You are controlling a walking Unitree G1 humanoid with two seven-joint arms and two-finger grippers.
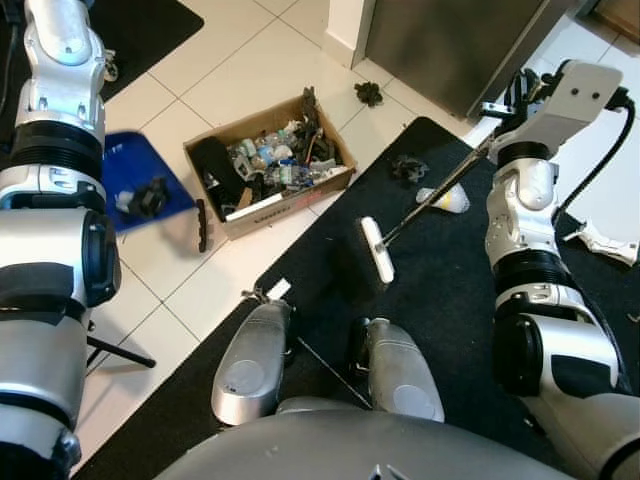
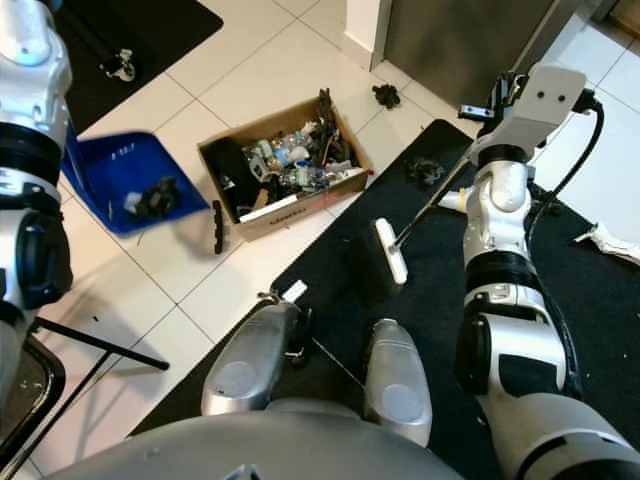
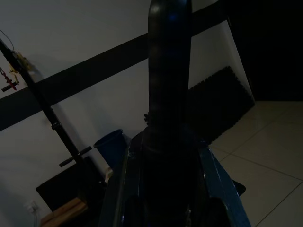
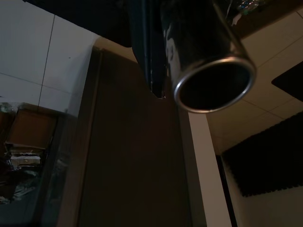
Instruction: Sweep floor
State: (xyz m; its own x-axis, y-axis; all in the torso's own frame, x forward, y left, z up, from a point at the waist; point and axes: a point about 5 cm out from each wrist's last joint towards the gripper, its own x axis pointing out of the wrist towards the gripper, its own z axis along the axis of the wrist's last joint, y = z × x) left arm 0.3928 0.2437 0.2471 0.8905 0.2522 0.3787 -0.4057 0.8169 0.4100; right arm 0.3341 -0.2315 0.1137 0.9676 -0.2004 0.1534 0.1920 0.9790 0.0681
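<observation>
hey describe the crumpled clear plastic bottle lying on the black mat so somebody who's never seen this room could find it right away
Start at the open brown cardboard box full of trash on the white tiled floor, then move to the large black mat beside it. Near the mat's far edge, by the thin metal broom handle, lies the crumpled clear plastic bottle. It is pale and see-through, unlike the dark crumpled clump just beyond it.
</observation>
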